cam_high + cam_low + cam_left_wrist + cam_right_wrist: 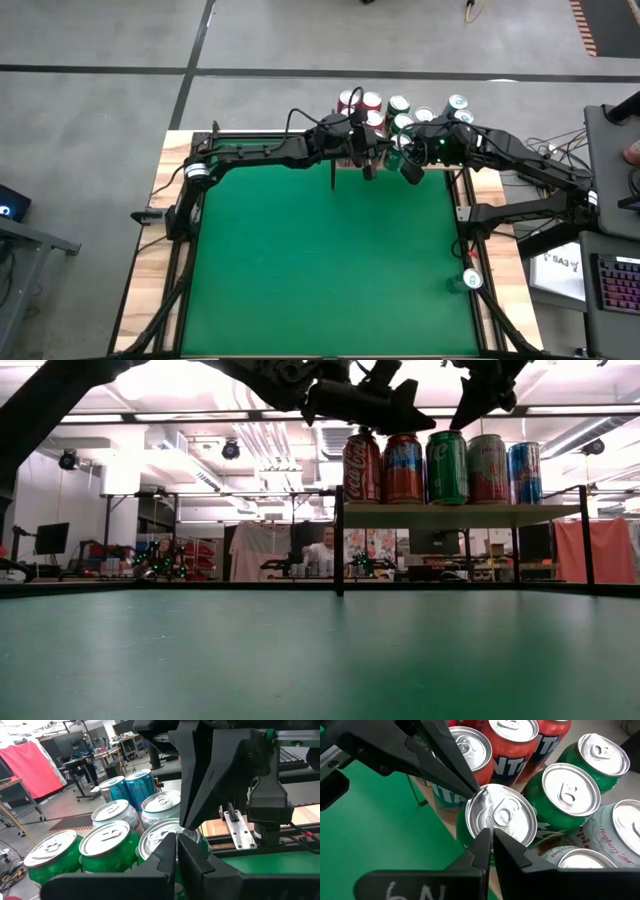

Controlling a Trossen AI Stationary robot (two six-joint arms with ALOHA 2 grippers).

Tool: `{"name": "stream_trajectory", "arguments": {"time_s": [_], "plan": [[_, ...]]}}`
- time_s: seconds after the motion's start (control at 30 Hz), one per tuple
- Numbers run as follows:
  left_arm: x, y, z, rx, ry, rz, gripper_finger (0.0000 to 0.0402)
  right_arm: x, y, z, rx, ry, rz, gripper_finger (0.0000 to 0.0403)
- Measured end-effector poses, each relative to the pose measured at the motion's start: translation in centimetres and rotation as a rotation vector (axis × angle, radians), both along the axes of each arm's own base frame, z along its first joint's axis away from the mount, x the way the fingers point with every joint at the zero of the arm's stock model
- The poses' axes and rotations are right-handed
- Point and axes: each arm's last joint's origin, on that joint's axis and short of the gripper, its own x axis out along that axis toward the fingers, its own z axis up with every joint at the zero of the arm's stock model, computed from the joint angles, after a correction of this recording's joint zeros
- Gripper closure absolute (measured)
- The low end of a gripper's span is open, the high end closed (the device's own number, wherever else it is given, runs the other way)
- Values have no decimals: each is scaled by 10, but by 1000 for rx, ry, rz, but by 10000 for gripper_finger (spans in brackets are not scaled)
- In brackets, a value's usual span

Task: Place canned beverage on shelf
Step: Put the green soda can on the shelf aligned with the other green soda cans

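Several cans stand upright on the shelf [470, 516] at the table's far edge: red [361, 468], orange-blue [403, 468], green [447, 467], pink [487, 468] and blue [524, 472]. Both grippers hover at the front green can [502, 815]. My left gripper [176, 847] is shut and points level; its tips are at that can's rim. My right gripper [490, 840] is shut and slants down over the near part of the can's top. In the low view, the left gripper [425, 422] and the right gripper [465, 415] sit just above the can tops. My left gripper's shut fingertips [470, 787] stand at the green can's top rim [479, 796], coming in level from the table's left. I cannot tell whether they touch it. My right gripper's shut fingertips [485, 837] hang over the near edge of the can's top [492, 822]. Touch cannot be told.
Another green can [468, 282] sits at the table's right border, near side. The green felt tabletop [320, 260] lies bare in front of the shelf. A black shelf post [339, 540] stands at its left end. A person [325, 550] shows in the room behind.
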Motion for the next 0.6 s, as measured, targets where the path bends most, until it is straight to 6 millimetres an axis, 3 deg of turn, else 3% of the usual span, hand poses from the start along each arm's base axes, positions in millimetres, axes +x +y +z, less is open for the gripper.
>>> {"name": "stream_trajectory", "arguments": {"time_s": [0.6], "plan": [[4, -3, -7, -8, 7, -9, 402, 0, 0, 0, -6, 10, 9, 390]]}}
